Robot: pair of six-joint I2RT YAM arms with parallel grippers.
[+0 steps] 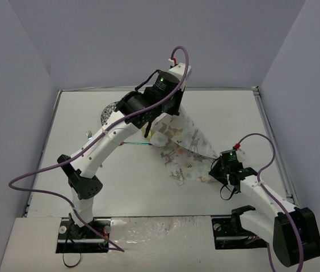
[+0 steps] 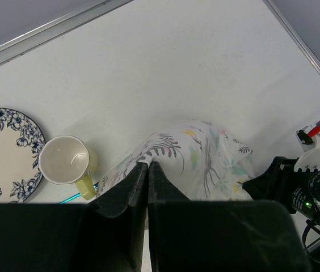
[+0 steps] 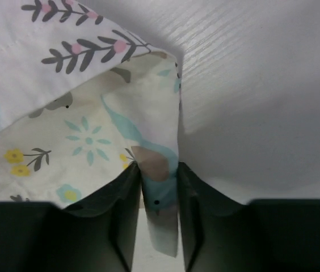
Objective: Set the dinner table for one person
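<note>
Both arms are gripping the printed cloth (image 1: 185, 141) over the middle of the white worktop (image 1: 228, 113). The left gripper (image 2: 147, 164) is pinching a far corner, jaws together on the fabric, and holding it raised; the right gripper (image 3: 159, 170) is clamping the near right edge low by the surface. The cloth is hanging crumpled, not lying flat; a floral plate (image 2: 1, 147) and a mug (image 2: 63, 160) are standing just beside each other at the far left. Judged progress: early; spreading the cloth and placing plate and mug are remaining. No brand or writing is showing; only plant and animal prints.
</note>
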